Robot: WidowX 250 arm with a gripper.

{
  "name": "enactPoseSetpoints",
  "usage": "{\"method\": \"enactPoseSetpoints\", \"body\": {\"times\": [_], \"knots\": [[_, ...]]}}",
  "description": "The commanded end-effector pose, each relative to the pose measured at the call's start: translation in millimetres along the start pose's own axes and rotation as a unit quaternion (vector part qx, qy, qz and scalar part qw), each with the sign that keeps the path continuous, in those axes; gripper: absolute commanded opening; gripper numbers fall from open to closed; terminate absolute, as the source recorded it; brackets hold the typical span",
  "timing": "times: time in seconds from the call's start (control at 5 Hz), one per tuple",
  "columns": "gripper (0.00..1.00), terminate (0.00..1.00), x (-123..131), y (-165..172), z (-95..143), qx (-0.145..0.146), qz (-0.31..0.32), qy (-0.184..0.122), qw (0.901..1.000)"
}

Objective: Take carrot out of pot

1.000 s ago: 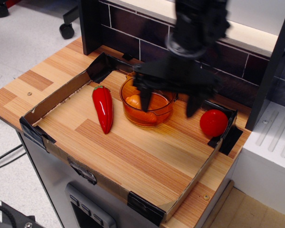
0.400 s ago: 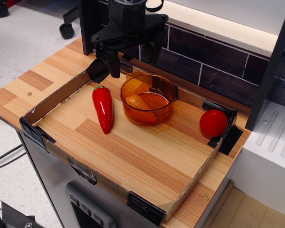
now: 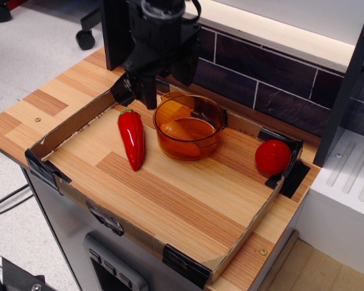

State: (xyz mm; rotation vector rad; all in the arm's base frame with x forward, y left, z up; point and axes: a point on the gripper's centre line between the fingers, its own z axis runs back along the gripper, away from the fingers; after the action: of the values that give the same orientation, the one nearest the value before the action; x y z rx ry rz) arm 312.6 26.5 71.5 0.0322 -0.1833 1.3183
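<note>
The carrot, a small stubby orange toy, lies inside the translucent amber pot, toward its left side. The pot stands at the back middle of the wooden board. My black gripper hangs above the pot's back-left rim, a little higher than the pot. Its jaws are spread wide and hold nothing. One finger points down just left of the pot; the other sits behind the rim. The gripper touches neither pot nor carrot.
A long red pepper lies left of the pot. A round red tomato sits at the right corner. A low cardboard wall with black taped corners rings the board. A dark tiled wall stands behind.
The gripper swung from over the pot's right side to its back-left. In the last half second it turned slightly and dipped a little. Carrot, pot, pepper and tomato have not moved.
</note>
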Motion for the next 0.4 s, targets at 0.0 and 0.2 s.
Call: {"method": "enactPoseSetpoints", "body": {"times": [0.0,0.2], "knots": [[1.00,0.00,-11.6,-7.1,-14.9,0.002,0.059,-0.008,0.9982],[1.00,0.00,-15.5,-7.5,-22.5,0.007,0.064,-0.012,0.9978]]}}
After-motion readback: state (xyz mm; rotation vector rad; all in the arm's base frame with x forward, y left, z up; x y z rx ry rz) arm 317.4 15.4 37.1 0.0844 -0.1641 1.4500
